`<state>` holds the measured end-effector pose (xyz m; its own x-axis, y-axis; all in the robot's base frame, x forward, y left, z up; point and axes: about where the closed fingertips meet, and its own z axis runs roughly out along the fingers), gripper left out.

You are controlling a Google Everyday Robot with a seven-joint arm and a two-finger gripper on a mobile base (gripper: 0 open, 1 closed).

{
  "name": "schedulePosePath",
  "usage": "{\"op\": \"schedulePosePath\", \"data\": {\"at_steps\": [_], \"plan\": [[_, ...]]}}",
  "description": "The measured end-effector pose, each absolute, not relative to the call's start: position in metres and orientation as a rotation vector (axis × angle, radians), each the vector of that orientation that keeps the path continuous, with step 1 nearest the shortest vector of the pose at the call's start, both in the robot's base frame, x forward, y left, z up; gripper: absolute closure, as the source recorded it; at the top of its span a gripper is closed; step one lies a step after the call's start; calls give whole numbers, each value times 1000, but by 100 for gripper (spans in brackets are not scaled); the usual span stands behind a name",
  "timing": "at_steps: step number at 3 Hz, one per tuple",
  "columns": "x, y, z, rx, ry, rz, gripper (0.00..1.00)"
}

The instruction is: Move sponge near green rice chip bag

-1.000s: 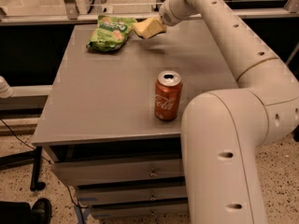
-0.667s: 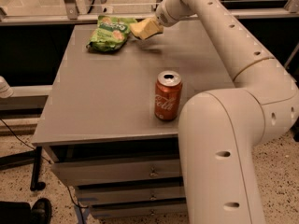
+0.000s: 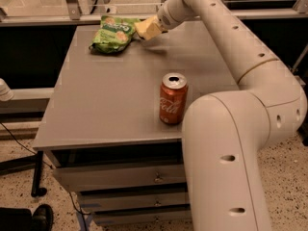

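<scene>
Our jaws were opening and letting go of the sponge. Over the last second they had carried it slightly closer to the green rice chip bag [image 3: 113, 34], now just beside the jaws, so we judged release was under way. Well apart from them, the red can [image 3: 173, 105] read Coca-Cola; the bag's lettering was illegible.

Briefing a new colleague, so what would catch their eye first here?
The big white arm fills the right foreground, reaching to the far edge of the table, where its gripper is letting go of a pale yellow sponge just beside the green rice chip bag. A red Coca-Cola can stands near the front edge.
</scene>
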<state>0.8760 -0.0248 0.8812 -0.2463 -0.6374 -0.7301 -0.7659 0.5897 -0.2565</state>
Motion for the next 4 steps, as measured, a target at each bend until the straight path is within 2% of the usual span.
{"op": "schedulePosePath", "data": {"at_steps": [1,3,4], "plan": [[875,-32,881,-1111,1978,184,0],[866,-55,885,-1021,1990,293,0],[856,-87,892,-936,1971,390,0]]}}
